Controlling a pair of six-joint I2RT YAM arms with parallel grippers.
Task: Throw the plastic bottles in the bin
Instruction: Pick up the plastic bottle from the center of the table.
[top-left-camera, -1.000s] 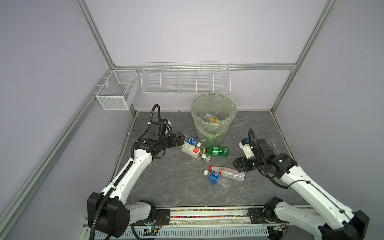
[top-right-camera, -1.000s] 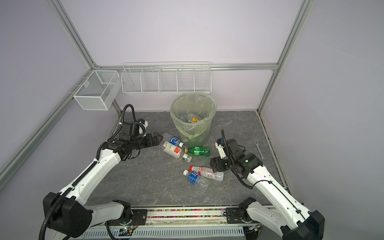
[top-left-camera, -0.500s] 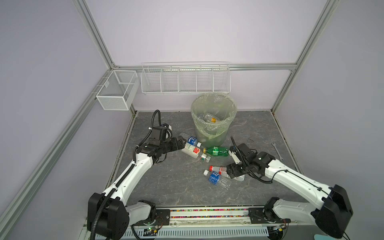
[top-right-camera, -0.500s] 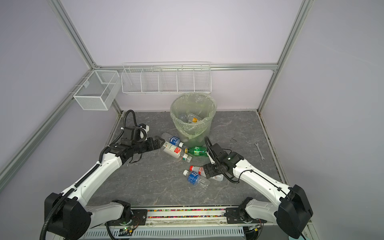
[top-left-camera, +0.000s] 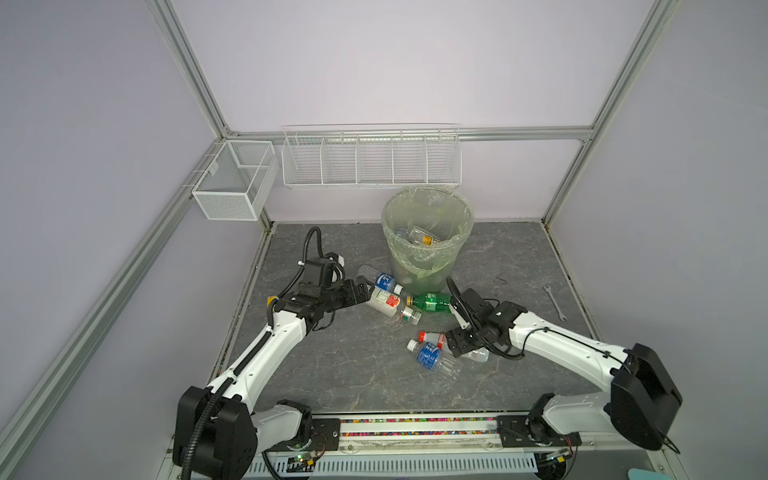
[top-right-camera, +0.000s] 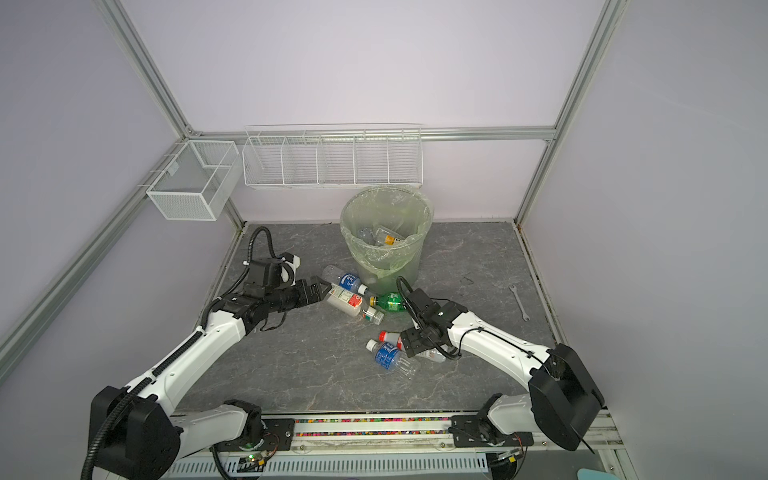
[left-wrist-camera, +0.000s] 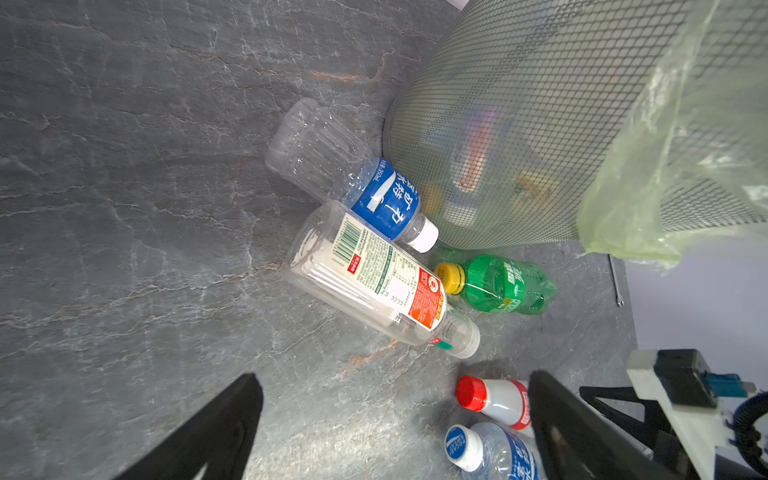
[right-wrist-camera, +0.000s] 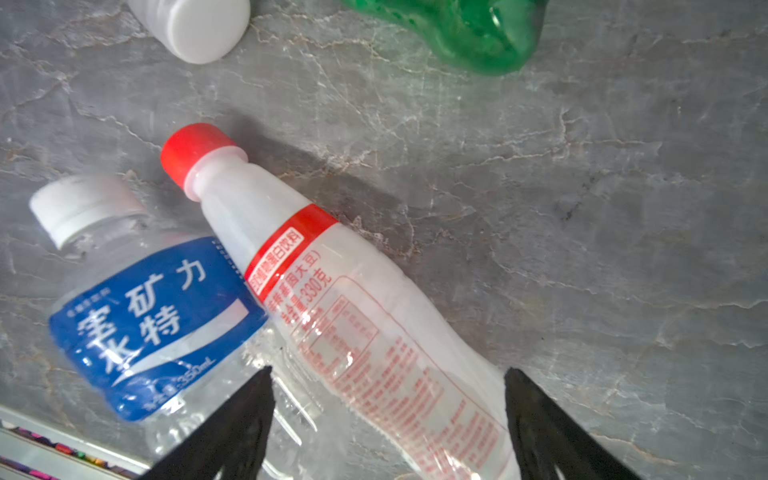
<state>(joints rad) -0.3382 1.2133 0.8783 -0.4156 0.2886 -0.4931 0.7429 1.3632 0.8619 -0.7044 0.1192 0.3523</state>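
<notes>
The right gripper (right-wrist-camera: 386, 370) is held spread apart over the red-capped bottle (right-wrist-camera: 353, 311), which is seen between its jaws. The left gripper (left-wrist-camera: 392, 376) is spread too; the white-labelled bottle (left-wrist-camera: 374, 282) is seen just ahead, the bin (left-wrist-camera: 540, 104) beyond.

Bin (top-left-camera: 415, 270) walls off the back of the bottle cluster (left-wrist-camera: 374, 270) ahead of my left gripper (left-wrist-camera: 392, 376), so the way in is over bare floor (top-left-camera: 353, 365). By my right gripper (right-wrist-camera: 387, 370), the blue-label bottle (right-wrist-camera: 153, 316) touches the red-cap bottle (right-wrist-camera: 353, 324). Tight there, but the other side's open.
</notes>
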